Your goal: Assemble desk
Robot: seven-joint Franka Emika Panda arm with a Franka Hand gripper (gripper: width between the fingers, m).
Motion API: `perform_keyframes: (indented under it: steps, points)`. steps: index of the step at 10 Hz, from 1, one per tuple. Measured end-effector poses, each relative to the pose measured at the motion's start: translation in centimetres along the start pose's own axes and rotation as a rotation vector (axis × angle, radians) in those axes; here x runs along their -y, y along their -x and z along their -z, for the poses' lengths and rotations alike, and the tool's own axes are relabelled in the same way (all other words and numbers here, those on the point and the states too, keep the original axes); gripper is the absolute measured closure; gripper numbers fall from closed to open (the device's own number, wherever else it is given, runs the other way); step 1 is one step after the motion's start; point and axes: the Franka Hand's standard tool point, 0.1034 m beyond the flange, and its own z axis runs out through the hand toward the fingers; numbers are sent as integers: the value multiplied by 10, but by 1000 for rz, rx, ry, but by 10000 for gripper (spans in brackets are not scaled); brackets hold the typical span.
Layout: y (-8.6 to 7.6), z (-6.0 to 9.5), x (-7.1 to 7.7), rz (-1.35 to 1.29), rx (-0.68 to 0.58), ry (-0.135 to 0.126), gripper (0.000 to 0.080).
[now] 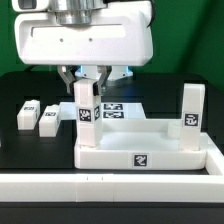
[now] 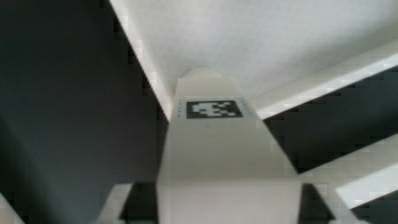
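Observation:
The white desk top (image 1: 150,152) lies flat on the black table, right of centre in the exterior view. One tagged leg (image 1: 192,108) stands upright in its right near corner. My gripper (image 1: 85,80) is shut on a second leg (image 1: 85,112) and holds it upright at the top's left corner. I cannot tell whether it is seated. In the wrist view this leg (image 2: 217,140) runs out from between my fingers (image 2: 128,205) over the desk top (image 2: 267,40); the gripper (image 2: 222,208) is shut on it. Two more legs (image 1: 28,113) (image 1: 49,119) lie loose at the exterior view's left.
The marker board (image 1: 114,110) lies flat behind the desk top. The long white border wall (image 1: 110,186) runs along the table's front edge. Black table shows at the exterior view's far left (image 1: 15,150).

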Motion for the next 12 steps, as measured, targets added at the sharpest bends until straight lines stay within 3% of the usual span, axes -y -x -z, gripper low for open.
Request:
perform_keyframes:
  steps: [4, 7, 8, 9, 10, 12]
  points:
    - [1, 0, 2, -355, 1, 0, 509]
    - [1, -1, 3, -340, 1, 0, 508]
    - [2, -1, 4, -322, 2, 0, 280]
    - [3, -1, 5, -285, 1, 3, 280]
    - [3, -2, 7, -155, 0, 4, 173]
    - [3, -2, 6, -16, 1, 3, 157]
